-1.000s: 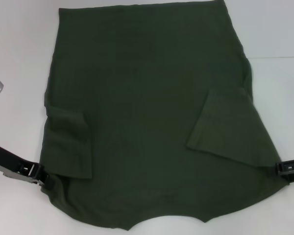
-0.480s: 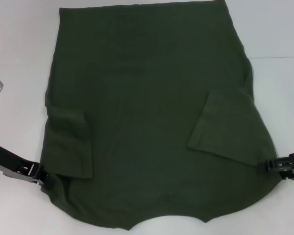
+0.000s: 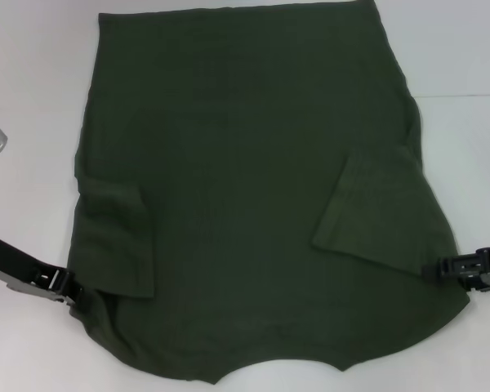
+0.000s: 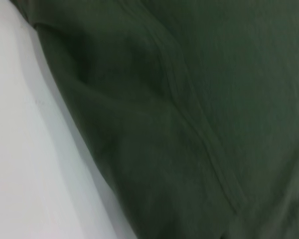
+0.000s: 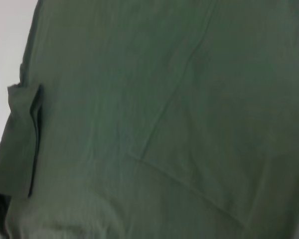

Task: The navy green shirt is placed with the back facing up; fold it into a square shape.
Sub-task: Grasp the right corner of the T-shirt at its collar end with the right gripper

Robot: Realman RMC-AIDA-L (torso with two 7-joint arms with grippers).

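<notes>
Left pincer, right pincer, shirt btwn

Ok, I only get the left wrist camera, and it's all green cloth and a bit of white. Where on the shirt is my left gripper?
Observer: In the head view, the left gripper is at the left edge of the navy green shirt, close to the shirt's near corner.
Kid: And the other arm?
Observer: The right gripper is at the shirt's right edge, also at the end nearer the robot.
Kid: Are the sleeves sticking out?
Observer: No. The left sleeve and the right sleeve both lie folded inward on top of the shirt.
</notes>
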